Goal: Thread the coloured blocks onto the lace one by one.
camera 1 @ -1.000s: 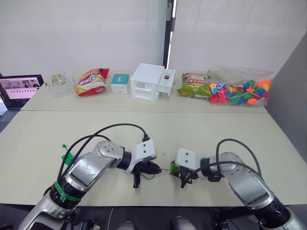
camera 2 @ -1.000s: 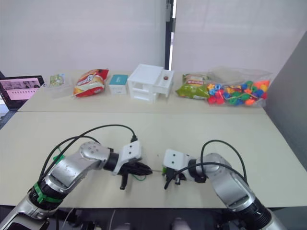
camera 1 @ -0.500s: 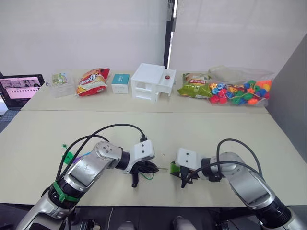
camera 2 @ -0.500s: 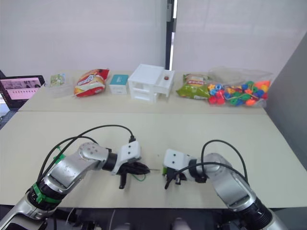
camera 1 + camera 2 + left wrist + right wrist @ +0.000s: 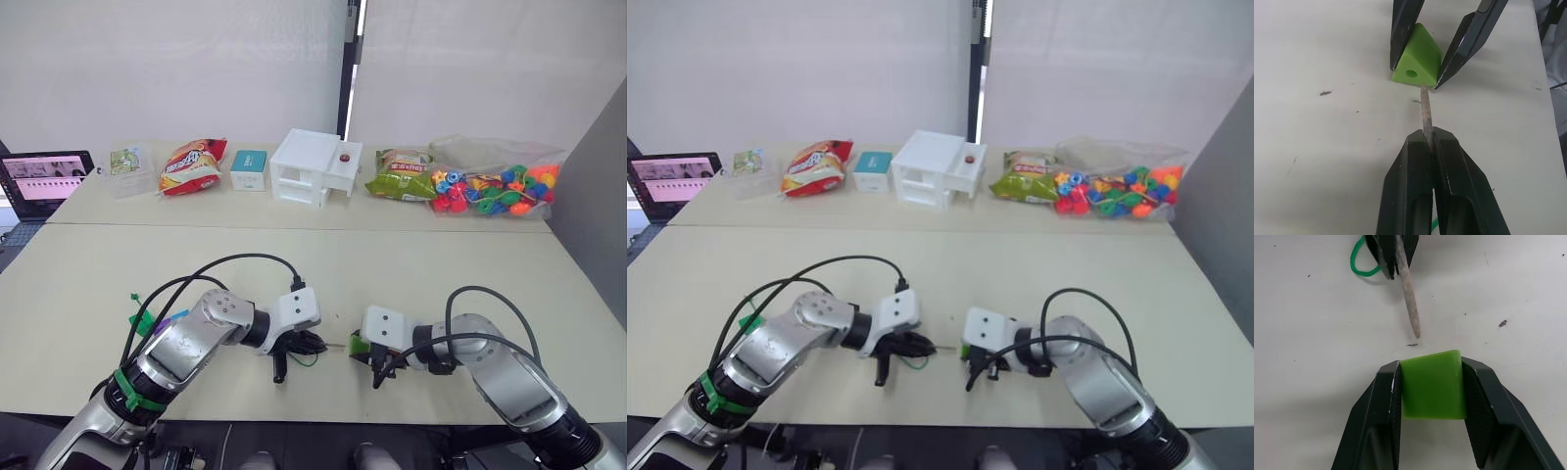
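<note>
A light green wedge-shaped block (image 5: 1417, 56) with a round hole in its face rests on the table, and my right gripper (image 5: 1431, 364) is shut on it from both sides. My left gripper (image 5: 1432, 134) is shut on the lace's stiff pale tip (image 5: 1425, 105). The tip points at the block and ends just below the hole, outside it. A loop of green cord (image 5: 1359, 262) trails behind the left fingers. In the left eye view the two grippers face each other near the table's front edge: left gripper (image 5: 312, 343), right gripper (image 5: 370, 354), the lace's tip between them.
Along the far side of the table stand a laptop (image 5: 39, 181), a red snack bag (image 5: 191, 164), a teal box (image 5: 248, 168), a white box (image 5: 313, 166), a green snack bag (image 5: 400, 174) and a clear bag of bright beads (image 5: 495, 188). Black cables (image 5: 235, 262) arch over both arms.
</note>
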